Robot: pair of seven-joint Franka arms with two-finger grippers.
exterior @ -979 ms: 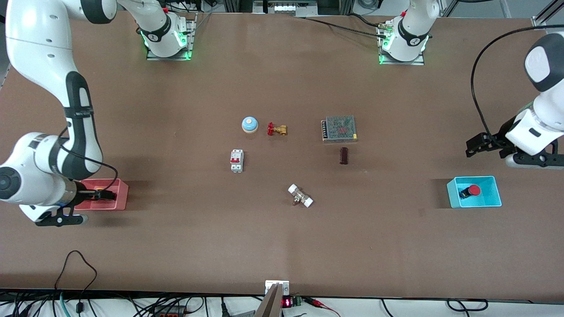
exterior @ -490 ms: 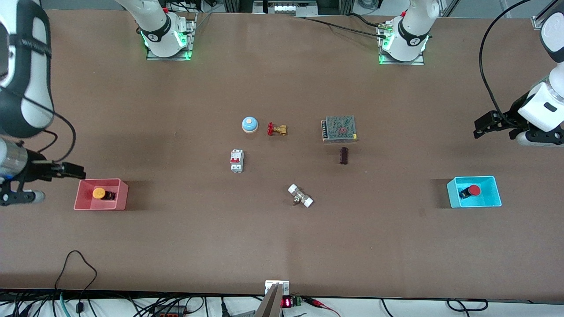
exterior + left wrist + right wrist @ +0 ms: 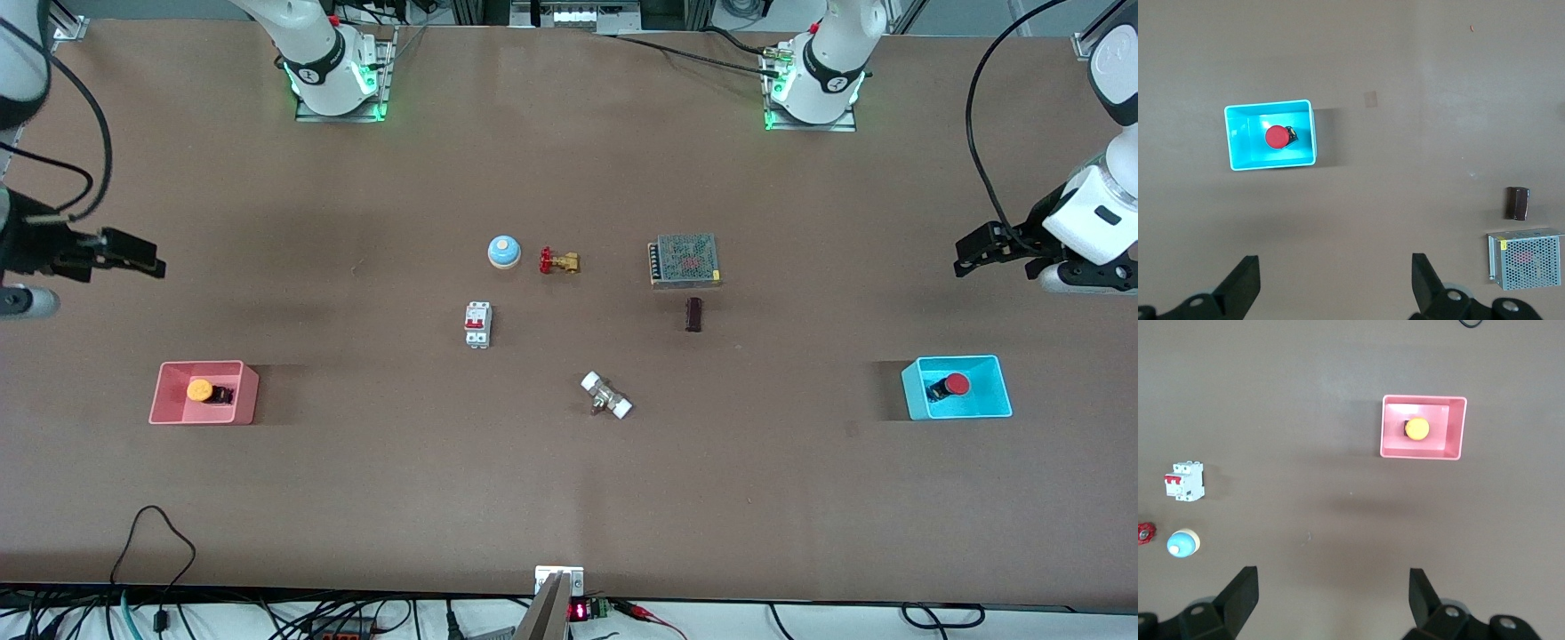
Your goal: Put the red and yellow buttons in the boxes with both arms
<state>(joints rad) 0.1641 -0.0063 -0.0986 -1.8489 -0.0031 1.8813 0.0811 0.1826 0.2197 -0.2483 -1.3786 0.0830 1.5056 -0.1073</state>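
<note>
The orange-yellow button [image 3: 201,390] lies in the pink-red box [image 3: 165,409] at the right arm's end of the table; both show in the right wrist view, button [image 3: 1417,428] and box [image 3: 1391,445]. The red button [image 3: 954,384] lies in the cyan box [image 3: 994,404] at the left arm's end, seen too in the left wrist view, button [image 3: 1276,137] in box [image 3: 1238,155]. My right gripper [image 3: 142,255] is open and empty, high over bare table. My left gripper [image 3: 969,258] is open and empty, also over bare table.
In the middle of the table lie a blue dome with cream base [image 3: 503,252], a brass valve with red handwheel [image 3: 558,261], a white breaker [image 3: 477,324], a mesh power supply [image 3: 684,260], a dark cylinder [image 3: 693,314] and a white-ended fitting [image 3: 606,396].
My right gripper rose out of the pink-red box, leaving the orange-yellow button in it, and drew back toward its base. My left gripper rose a little, then held still.
</note>
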